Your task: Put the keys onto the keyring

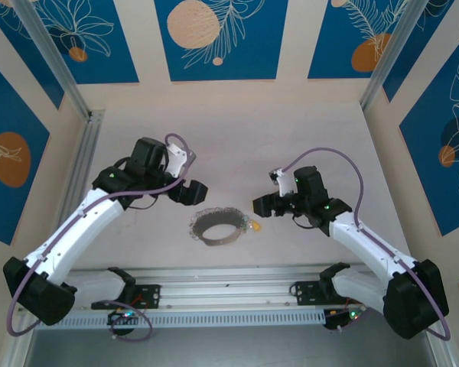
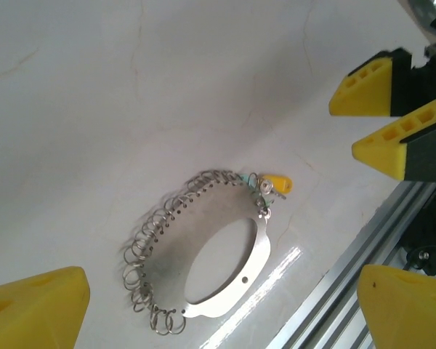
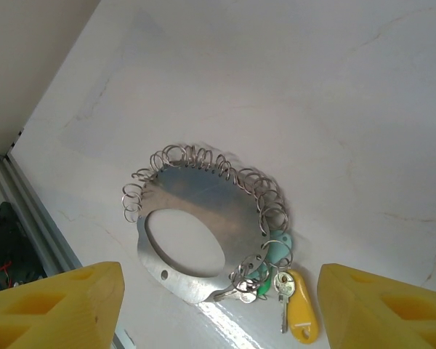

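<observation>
Progress: the keys (image 3: pixel 282 287) looked already hung on the keyring (image 3: pixel 182 211) beside the green tag (image 3: pixel 277 249), though glare made the link hard to confirm. Little seemed left to do.
Place: the keyring lay flat on the worktop (image 1: pixel 237 145), between the arms.
Pincers: the left pincer (image 1: pixel 190 191) and right pincer (image 1: pixel 264 205) both stood wide and empty, clear of the ring.
Count: one keyring, at least two keys, one yellow fob (image 3: pixel 303 314), one green tag.
</observation>
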Available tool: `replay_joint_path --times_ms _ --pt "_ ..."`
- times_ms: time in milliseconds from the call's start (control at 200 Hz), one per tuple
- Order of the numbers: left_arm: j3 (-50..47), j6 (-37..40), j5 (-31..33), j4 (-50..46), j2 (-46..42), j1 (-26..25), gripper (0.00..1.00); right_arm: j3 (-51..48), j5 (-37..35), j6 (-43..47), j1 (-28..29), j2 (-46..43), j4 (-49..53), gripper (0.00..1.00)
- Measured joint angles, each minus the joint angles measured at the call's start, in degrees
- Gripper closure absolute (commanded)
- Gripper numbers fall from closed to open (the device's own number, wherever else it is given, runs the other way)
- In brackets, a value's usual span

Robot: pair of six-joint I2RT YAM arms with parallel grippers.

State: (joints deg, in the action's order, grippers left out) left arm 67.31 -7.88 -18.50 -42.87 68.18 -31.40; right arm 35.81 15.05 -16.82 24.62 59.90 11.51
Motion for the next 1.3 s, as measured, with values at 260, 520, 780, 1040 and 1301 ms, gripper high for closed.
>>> replay_joint_path --times_ms 260,520,780,1040,1301 --pt "-3.2 -2.1 0.9 0.2 2.9 -3.3 0.11 -4.1 0.9 -2.4 0.0 -2.9 -0.5 0.30" --pt "-7.1 -2.1 1.5 -0.4 0.1 -3.3 0.07 -9.7 2.1 -3.8 3.5 -11.5 0.3 0.28" --pt "-14.1 -3.2 2.6 3.9 -7.2 -3.3 0.00 -12.7 -5.9 -4.7 12.0 -19.8 1.2 0.25" --pt "-17.5 -3.2 16.4 13.9 -11.2 -2.7 0.00 -13.0 -20.9 -3.5 11.0 -22.4 -0.6 0.01" --pt "-26.7 -2.3 41.1 29.1 -16.2 2.4 0.00 -13.0 -26.3 -0.1 -6.8 -22.1 -9.9 0.01"
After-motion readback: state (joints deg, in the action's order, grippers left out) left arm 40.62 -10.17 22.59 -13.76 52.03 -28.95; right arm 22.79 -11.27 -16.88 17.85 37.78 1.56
